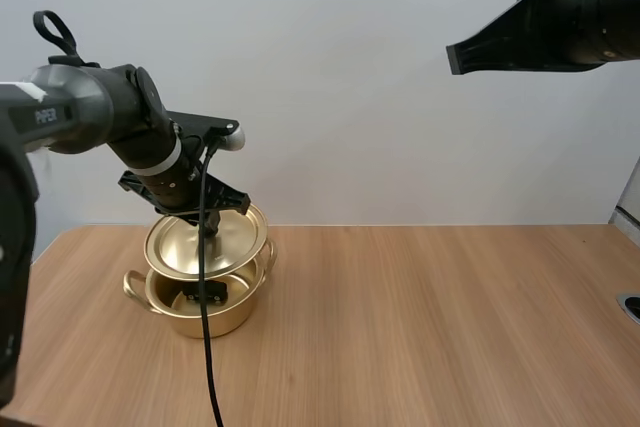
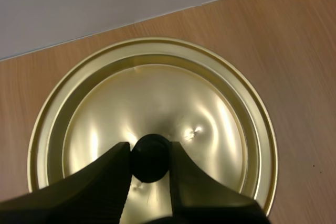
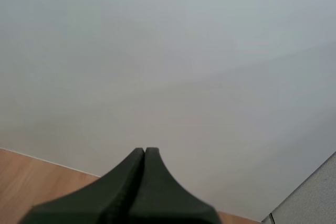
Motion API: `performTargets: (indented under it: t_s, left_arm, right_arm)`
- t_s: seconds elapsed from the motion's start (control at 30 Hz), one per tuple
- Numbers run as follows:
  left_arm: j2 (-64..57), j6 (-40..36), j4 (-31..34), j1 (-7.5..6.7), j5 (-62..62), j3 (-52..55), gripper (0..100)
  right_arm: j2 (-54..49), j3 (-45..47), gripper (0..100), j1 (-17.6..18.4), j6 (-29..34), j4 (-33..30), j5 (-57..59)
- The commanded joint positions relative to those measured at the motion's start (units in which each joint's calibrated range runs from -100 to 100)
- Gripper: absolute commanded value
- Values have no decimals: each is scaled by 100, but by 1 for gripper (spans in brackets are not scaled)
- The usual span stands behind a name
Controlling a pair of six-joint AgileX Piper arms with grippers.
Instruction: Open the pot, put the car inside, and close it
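Your left gripper (image 2: pixel 148 150) is clenched on the black knob (image 2: pixel 150 162) of the golden lid (image 2: pixel 157 103); the two fingers (image 2: pixel 107 182) pinch the knob from either side. In the high view the same left gripper (image 1: pixel 208 219) holds the lid (image 1: pixel 190 247) tilted just above the far side of the pot (image 1: pixel 205 319), its face turned toward the camera. The near part of the pot's mouth is uncovered. Whether the lid's low edge touches the pot's far rim cannot be told. A small dark thing (image 1: pixel 218 295) lies inside the pot, under the lid. It is probably the car, though it is too small to be sure. The pot stands on the wooden table (image 1: pixel 450 327). Your right gripper (image 1: pixel 455 57) hangs high and well to the right of the pot, and the right wrist view shows its fingers (image 3: pixel 144 156) pressed together on nothing. The relation that matters is vertical: the pot's mouth lies directly below the jaws and a little toward you. Judged from this, closing calls for levelling the lid and lowering it straight onto the rim. The left arm is much the nearer. A tilted lid may catch on one side of the rim.
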Motion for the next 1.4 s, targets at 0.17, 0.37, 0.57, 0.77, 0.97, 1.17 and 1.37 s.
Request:
performTargets:
  t_s: [0.17, 0.37, 0.57, 0.77, 0.97, 1.17, 1.37]
  left_arm:
    - [588, 18, 3, 4, -12, 6, 0]
    - [688, 64, 3, 4, -12, 252, 0]
    - [688, 72, 27, 4, 54, 306, 12]
    - [688, -25, 286, 4, 575, 306, 48]
    - [657, -53, 416, 4, 926, 306, 49]
    - [72, 104, -1, 4, -243, 260, 75]
    - [-947, 205, -676, 4, -1531, 230, 96]
  right_arm:
    - [-3, -3, 0, -6, -5, 9, -2]
    - [-3, -3, 0, -6, -48, 9, -2]
    - [-3, -3, 0, -6, -48, 9, -2]
    - [-3, -3, 0, -6, -48, 9, -2]
    - [-3, -3, 0, -6, -46, 33, -2]
    - [-3, -3, 0, -6, -46, 52, 35]
    - [-3, 56, 0, -6, -46, 209, 54]
